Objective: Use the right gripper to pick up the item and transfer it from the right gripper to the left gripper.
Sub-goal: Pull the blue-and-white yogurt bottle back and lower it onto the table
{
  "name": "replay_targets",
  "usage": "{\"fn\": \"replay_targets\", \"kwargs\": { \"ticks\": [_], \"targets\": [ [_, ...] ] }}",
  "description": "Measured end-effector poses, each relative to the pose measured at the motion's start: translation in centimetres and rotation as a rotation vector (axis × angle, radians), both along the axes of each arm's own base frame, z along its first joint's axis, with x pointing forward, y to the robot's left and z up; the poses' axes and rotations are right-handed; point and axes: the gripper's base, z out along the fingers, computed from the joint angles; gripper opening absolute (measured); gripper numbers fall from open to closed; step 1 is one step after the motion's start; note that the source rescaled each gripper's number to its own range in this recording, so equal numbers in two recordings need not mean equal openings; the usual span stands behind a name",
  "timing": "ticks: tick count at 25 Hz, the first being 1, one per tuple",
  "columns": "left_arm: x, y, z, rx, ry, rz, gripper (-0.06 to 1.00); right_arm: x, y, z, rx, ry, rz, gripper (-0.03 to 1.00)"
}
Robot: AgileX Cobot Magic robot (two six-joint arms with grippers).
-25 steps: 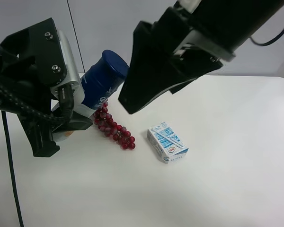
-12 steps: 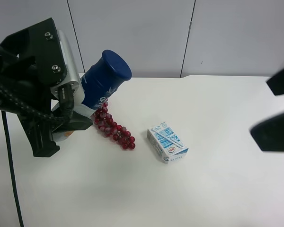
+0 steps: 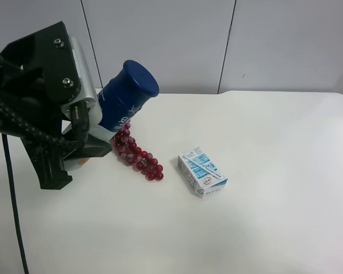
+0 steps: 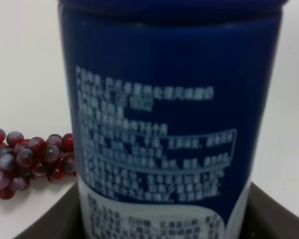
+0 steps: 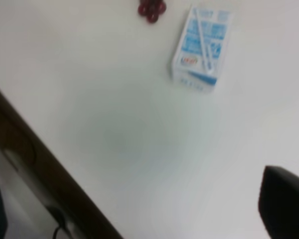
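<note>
The item, a bottle (image 3: 126, 97) with a dark blue cap and upper part, is held tilted above the table in the left gripper (image 3: 91, 123), the bulky black claw with a silver plate at the exterior high view's left. The gripper is shut on the bottle's lower body, which it mostly hides. In the left wrist view the bottle (image 4: 169, 124) fills the frame and dark fingers (image 4: 274, 214) flank its white base. The right gripper is outside the exterior high view. In the right wrist view only dark fingertips show at both lower corners, with nothing held.
A red grape bunch (image 3: 138, 157) lies on the white table (image 3: 274, 131) just beneath the bottle. A blue-white carton box (image 3: 203, 171) lies flat to its right, also in the right wrist view (image 5: 202, 47). The table's edge (image 5: 45, 164) crosses that view.
The arm at the exterior high view's right has pulled away from the bottle and left the view. The left gripper and bottle have not moved.
</note>
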Motion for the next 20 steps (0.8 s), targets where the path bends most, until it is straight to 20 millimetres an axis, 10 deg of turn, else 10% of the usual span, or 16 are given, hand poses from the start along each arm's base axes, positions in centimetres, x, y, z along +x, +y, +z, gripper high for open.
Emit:
{"fn": "replay_targets", "kwargs": {
  "ticks": [20],
  "targets": [
    [0.0,0.0,0.0,-0.001,0.0,0.001,0.06,-0.3,-1.3,-2.2,0.068,-0.084,-0.106,1.0]
  ]
}}
